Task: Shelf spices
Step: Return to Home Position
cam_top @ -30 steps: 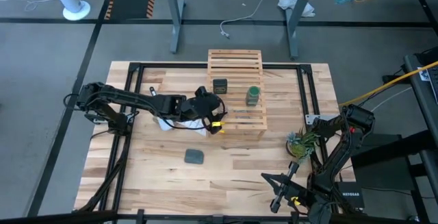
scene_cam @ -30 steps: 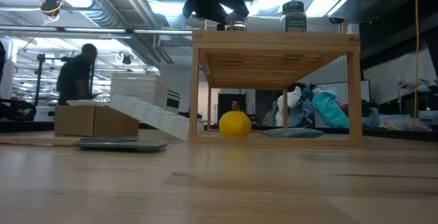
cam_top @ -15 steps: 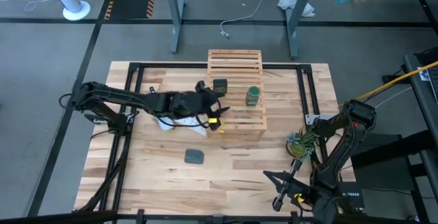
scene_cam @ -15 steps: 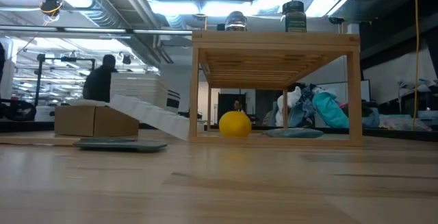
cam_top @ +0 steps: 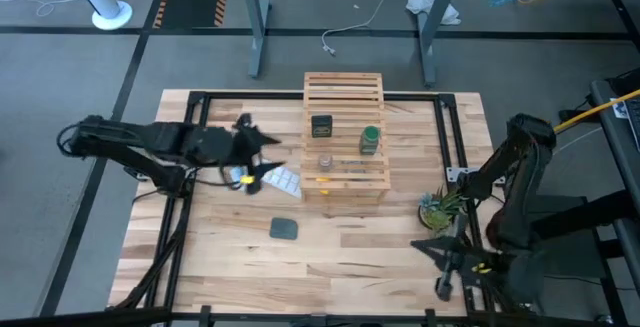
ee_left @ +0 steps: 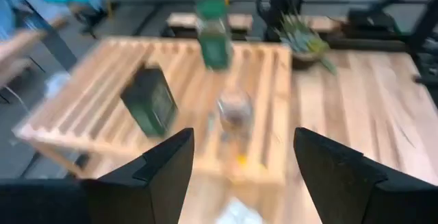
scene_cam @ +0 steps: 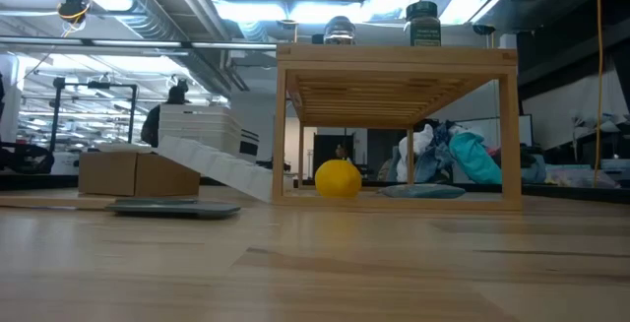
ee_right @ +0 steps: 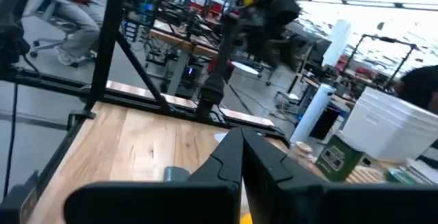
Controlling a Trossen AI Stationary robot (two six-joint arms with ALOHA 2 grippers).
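**Left arm drawn back, three jars left standing on the rack**

Since a second ago my left arm has pulled away from the light wooden slatted shelf (cam_top: 345,92). The tiny clear jar with brownish contents (cam_top: 324,160) now stands alone on the slats my arm was reaching over. It sits toward the shelf's front. The dark boxy black-topped jar (cam_top: 321,125) is just behind it, and the green jar with green lid (cam_top: 370,139) is off to one side. All three are upright and apart, so none crowds its neighbour.

My left fingers (cam_top: 260,153) hang over the butcher-block table (cam_top: 220,267), just beside the white ice-cube tray (cam_top: 283,180). The left wrist view shows them spread wide with nothing between them, as fits a jar already let go.

My right fingers (ee_right: 239,169) have shifted too, toward the table's right front edge near the small green potted plant (cam_top: 438,210). They are pressed together and carry nothing.

I judge the shelving done, with only the retreat to rest remaining. The flat dark grey-green pad (cam_top: 284,228) lies on the table in front of the shelf.
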